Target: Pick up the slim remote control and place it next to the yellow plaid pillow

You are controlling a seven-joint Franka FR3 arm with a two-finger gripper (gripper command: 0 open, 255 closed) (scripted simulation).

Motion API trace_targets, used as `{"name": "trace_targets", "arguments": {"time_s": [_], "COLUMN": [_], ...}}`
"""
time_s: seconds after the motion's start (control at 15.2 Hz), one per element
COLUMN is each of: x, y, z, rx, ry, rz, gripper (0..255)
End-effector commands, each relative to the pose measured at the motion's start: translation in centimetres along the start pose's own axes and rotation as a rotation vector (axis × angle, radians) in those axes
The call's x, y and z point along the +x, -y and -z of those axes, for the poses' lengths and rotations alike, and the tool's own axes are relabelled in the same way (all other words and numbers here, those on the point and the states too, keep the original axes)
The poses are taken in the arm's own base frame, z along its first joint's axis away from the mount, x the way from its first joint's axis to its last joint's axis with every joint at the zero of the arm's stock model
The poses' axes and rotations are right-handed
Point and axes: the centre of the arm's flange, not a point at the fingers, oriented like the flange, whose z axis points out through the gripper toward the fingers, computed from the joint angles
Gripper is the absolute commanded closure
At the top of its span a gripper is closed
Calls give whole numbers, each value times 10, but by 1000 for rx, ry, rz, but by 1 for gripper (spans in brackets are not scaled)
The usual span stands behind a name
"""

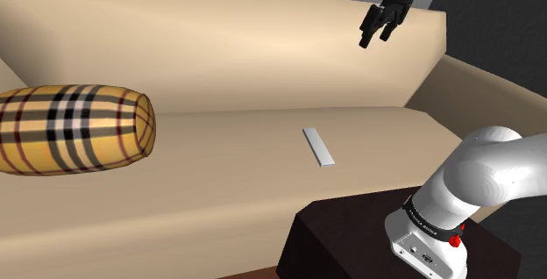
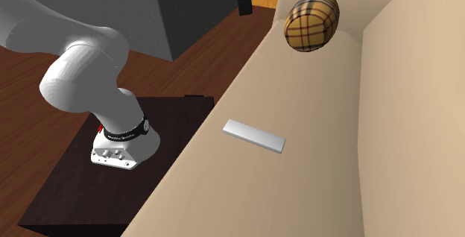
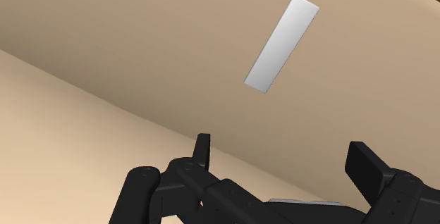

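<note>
Shoulder view placed the slim grey remote [image 1: 319,147] flat on the tan sofa seat [image 1: 219,181], well apart from the plaid pillow [image 1: 74,130]. I found the gripper [image 1: 375,37] high above the seat, fingers spread, holding nothing. Approach step in hand, I judged; next move: descend, align across the remote's narrow width, close.

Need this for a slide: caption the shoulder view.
Black end effector hovers open above a beige sofa; a flat grey slim remote lies on its seat, apart from the yellow plaid pillow.
</note>
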Motion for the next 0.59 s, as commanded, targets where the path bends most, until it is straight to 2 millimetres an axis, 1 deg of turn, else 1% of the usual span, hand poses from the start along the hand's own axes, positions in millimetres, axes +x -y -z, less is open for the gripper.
{"name": "trace_targets", "arguments": {"time_s": [0.0,0.53], "x": [0,11], "y": [0,12], "z": [0,-105], "rx": [0,18], "ry": [0,48], "rz": [0,-63], "gripper": [0,0]}}
